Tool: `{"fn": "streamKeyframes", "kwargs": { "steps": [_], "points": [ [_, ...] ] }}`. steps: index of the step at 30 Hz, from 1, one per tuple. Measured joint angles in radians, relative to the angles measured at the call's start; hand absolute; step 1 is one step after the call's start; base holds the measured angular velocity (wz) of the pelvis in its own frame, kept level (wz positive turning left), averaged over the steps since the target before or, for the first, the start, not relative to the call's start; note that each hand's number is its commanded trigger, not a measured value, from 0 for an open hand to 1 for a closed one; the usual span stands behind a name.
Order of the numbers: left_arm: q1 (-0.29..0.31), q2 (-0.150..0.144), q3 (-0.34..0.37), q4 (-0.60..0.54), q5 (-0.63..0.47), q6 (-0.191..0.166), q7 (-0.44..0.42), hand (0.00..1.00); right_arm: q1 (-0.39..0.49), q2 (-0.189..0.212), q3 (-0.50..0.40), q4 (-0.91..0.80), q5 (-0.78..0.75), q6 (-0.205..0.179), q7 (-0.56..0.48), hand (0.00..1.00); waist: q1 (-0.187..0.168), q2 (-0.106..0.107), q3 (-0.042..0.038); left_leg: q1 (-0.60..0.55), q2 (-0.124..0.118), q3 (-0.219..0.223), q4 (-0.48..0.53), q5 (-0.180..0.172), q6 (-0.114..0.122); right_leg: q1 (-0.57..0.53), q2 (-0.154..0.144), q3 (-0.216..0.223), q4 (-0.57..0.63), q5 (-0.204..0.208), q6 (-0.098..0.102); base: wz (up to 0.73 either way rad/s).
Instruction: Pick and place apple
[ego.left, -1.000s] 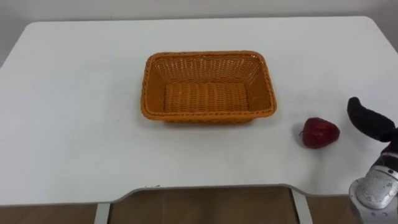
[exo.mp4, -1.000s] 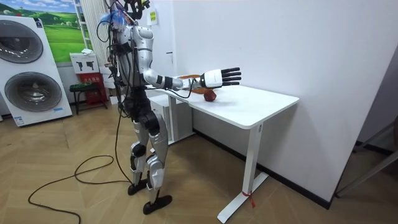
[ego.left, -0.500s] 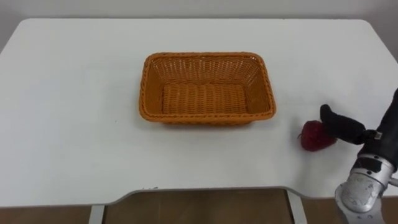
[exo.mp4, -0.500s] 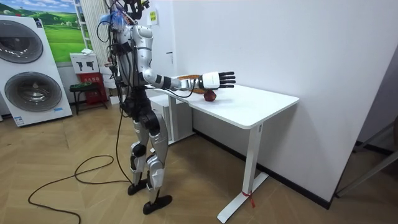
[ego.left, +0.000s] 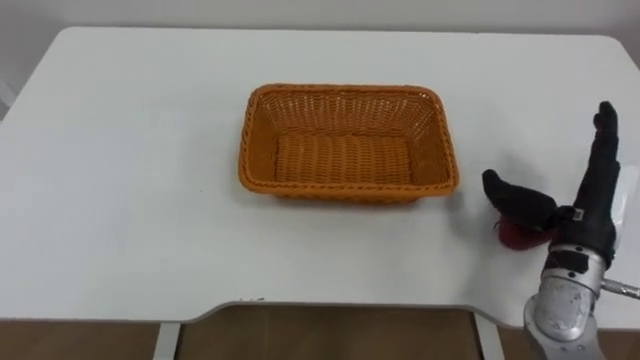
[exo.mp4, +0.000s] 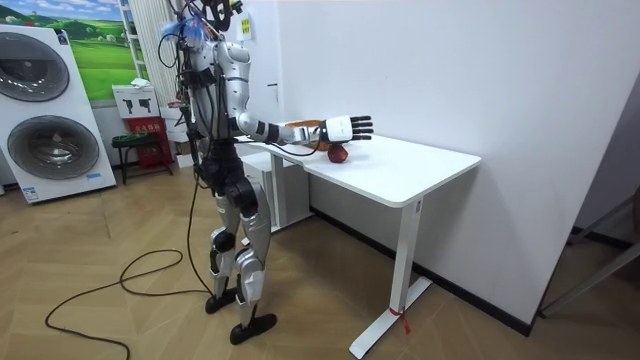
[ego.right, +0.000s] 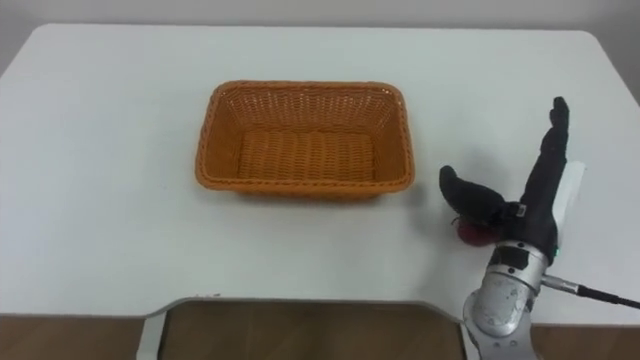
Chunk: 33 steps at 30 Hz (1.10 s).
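Reach step: R hand (ego.left: 590, 205) fingers straight over apple (ego.left: 513, 237), no grip yet; next curl round it, lift to basket (ego.left: 348, 92)

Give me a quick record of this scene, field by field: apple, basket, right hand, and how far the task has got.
apple: on the table, right of the basket, mostly hidden under the hand's thumb
basket: empty, mid-table
right hand: open, fingers straight, thumb spread over the apple; contact unclear
task: apple not yet grasped or lifted
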Motion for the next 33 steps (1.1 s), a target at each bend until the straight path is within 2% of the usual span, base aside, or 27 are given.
{"fn": "streamKeyframes", "kwargs": {
  "steps": [6,12,15,19,23,29,30,31,32,33],
  "points": [
    [-0.004,-0.001,0.000,0.000,0.001,-0.001,-0.002,0.00,0.006,0.000,0.016,0.021,-0.042,0.000,0.038,0.00,-0.002,-0.002,0.0009,0.002,0.000,0.000,0.001,0.000,0.000,0.005,-0.001,-0.006,-0.003,0.000,0.000,0.00],
    [-0.012,-0.001,0.000,0.000,0.001,-0.001,-0.013,0.00,0.029,0.000,0.040,0.076,-0.042,0.000,0.061,0.00,0.000,-0.011,0.0050,-0.001,-0.001,0.001,0.002,0.000,0.000,0.000,-0.002,-0.006,0.003,0.000,0.000,0.00],
    [-0.009,-0.001,0.000,0.000,0.000,-0.001,-0.014,0.00,0.030,0.000,0.040,0.113,-0.042,0.000,0.063,0.00,0.000,-0.017,0.0018,-0.004,-0.001,0.001,0.003,0.000,0.000,-0.002,-0.002,-0.005,0.003,0.000,0.000,0.00],
    [-0.006,-0.001,0.000,-0.002,0.002,-0.001,-0.022,0.00,0.036,0.000,0.039,0.151,-0.037,-0.002,0.063,0.00,-0.007,-0.013,-0.0009,-0.006,-0.001,0.000,0.003,0.000,0.000,0.002,-0.001,-0.004,-0.008,0.003,0.001,0.00],
    [0.008,0.002,0.000,-0.031,0.004,-0.001,-0.023,0.00,0.036,0.001,0.038,0.172,-0.031,-0.033,0.063,0.00,-0.029,-0.005,-0.0051,-0.010,-0.001,-0.005,0.003,0.000,0.000,0.003,-0.001,-0.010,-0.014,0.006,0.001,0.04],
    [0.010,0.005,0.000,-0.039,0.003,-0.014,-0.025,0.00,0.039,0.005,0.038,0.230,-0.005,-0.074,0.062,0.00,-0.031,-0.004,-0.0046,0.007,-0.001,-0.011,0.003,0.000,0.000,0.035,-0.001,-0.018,-0.030,0.007,0.001,0.04],
    [0.010,0.005,0.000,-0.038,0.003,-0.015,-0.025,0.00,0.038,0.005,0.038,0.234,-0.005,-0.077,0.062,0.05,-0.031,-0.004,-0.0046,0.007,-0.001,-0.012,0.003,0.000,0.000,0.035,-0.001,-0.019,-0.030,0.007,0.001,0.05],
    [0.010,0.005,0.000,-0.037,0.002,-0.015,-0.025,0.00,0.036,0.005,0.038,0.250,-0.005,-0.087,0.062,0.67,-0.031,-0.003,-0.0044,0.007,-0.001,-0.014,0.003,0.000,0.000,0.036,-0.001,-0.020,-0.030,0.008,0.001,0.04],
    [0.012,0.004,0.000,-0.034,0.002,-0.015,-0.025,0.00,0.033,0.006,0.038,0.270,-0.005,-0.098,0.062,1.00,-0.030,-0.003,-0.0040,0.008,-0.001,-0.014,0.002,0.000,0.000,0.038,-0.001,-0.021,-0.030,0.008,0.002,0.00],
    [0.015,0.004,0.000,-0.032,0.001,-0.016,-0.024,0.00,0.032,0.009,0.038,0.283,-0.006,-0.105,0.062,1.00,-0.028,-0.001,-0.0025,0.012,-0.001,-0.014,0.000,0.000,0.000,0.041,0.000,-0.020,-0.030,0.008,0.002,0.00]
  ]
}}
